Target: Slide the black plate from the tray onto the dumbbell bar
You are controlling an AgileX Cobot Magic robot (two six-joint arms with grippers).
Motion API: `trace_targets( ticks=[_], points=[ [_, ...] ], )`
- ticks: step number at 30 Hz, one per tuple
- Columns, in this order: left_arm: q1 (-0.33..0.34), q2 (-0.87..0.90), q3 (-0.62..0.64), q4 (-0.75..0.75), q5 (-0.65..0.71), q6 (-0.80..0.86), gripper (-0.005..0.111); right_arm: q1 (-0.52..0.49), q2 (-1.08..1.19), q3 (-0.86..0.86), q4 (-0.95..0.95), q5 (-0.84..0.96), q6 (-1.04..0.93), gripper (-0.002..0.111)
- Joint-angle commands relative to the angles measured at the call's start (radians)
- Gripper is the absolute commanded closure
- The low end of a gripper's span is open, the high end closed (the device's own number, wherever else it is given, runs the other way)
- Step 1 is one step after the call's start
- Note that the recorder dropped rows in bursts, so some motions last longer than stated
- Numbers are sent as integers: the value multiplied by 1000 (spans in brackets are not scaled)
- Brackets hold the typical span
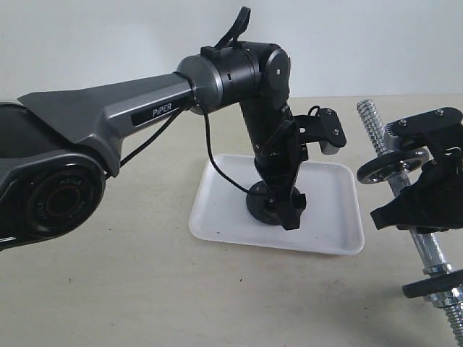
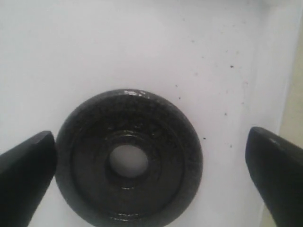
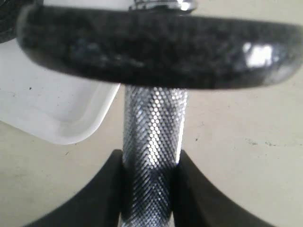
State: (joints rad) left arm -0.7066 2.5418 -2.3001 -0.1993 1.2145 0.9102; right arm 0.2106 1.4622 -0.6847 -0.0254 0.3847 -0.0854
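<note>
- Black plate (image 2: 129, 158): flat in the tray (image 1: 340, 217), left of the tray's middle, hole facing up.
- Left gripper (image 2: 150, 139): released, lowered over the plate with jaws spread wide; one finger just beside the rim, the other well apart; nothing held.
- Right gripper (image 3: 150, 184): clenched on the knurled middle of the dumbbell bar (image 1: 370, 119); bar held tilted above the counter (image 1: 130, 289), right of the tray, free threaded end pointing up and far-left.
- Handling, as judged: rigid metal, heavy for its size, not fragile; pebbled surface good for grip; liable to skate on the glossy tray if pushed from one side only.
- Take hold across the outer rim at two opposite points, centred on the hole.
- Close both fingers evenly; keep the hole clear for the bar.
</note>
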Motion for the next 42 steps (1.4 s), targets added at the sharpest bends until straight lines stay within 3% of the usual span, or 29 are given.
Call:
trace_targets(
  ticks=[1,11,42],
  points=[
    [8,17,-34,16,-2,-3,-3,-3,-58,-36,-10,-411,-1,108],
    [39,29,-38,32,7,-19,-3,-3,-58,-36,-10,-411,-1,108],
    [32,63,-38,23,7,-102,-3,-1,-58,-36,-10,-411,-1,108]
  ],
)
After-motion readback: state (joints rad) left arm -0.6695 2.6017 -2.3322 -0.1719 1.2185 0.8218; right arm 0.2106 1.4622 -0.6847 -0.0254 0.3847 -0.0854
